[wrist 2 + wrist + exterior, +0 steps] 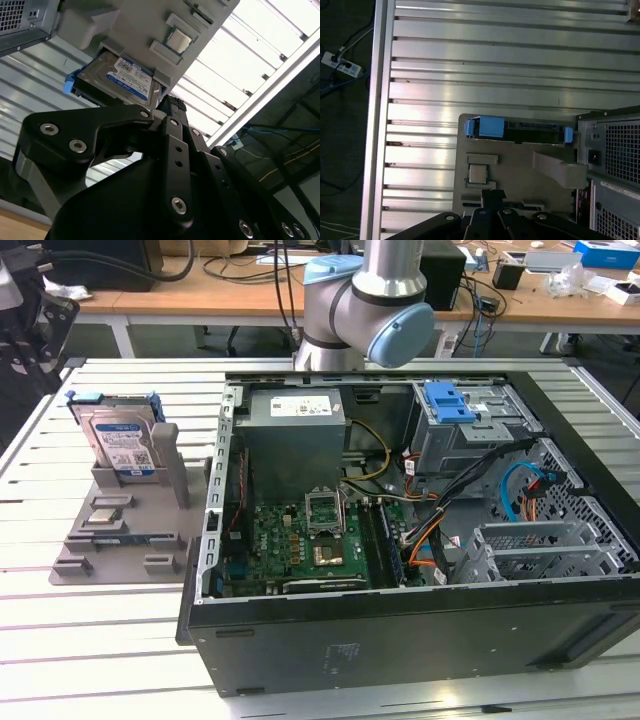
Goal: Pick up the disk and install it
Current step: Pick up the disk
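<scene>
A slatted metal surface (100, 640) carries an open computer case (400, 640), with its motherboard and cables exposed. In the exterior view the robot arm (370, 300) rises at the case's far side. Just beside the case, on the exterior view's left, sits a grey holder (120, 540). The disk (122, 445) stands on edge in the holder's slot, blue rails along its sides, untouched. In both wrist views the end effector (172, 104) (492, 194) hangs over the holder, clear of the disk — closed.
</scene>
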Action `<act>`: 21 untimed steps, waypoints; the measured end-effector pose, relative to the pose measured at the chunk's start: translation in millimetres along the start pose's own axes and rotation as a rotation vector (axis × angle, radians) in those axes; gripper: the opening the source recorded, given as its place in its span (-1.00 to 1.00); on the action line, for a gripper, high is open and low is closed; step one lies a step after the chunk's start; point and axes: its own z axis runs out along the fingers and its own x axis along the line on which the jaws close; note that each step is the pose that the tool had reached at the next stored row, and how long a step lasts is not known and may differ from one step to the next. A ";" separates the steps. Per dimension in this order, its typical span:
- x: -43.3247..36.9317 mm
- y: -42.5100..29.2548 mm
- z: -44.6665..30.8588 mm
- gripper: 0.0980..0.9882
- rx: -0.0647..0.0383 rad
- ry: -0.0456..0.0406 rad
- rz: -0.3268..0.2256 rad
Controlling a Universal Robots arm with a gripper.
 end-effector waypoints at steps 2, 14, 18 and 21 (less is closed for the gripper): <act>0.0 0.0 0.0 -0.98 -0.001 0.0012 -0.028; 0.0 0.0 0.0 -0.98 -0.004 0.0076 -0.177; 0.0 0.0 0.0 -0.98 -0.005 0.0093 -0.217; 0.0 0.0 0.0 -0.98 -0.006 0.0112 -0.260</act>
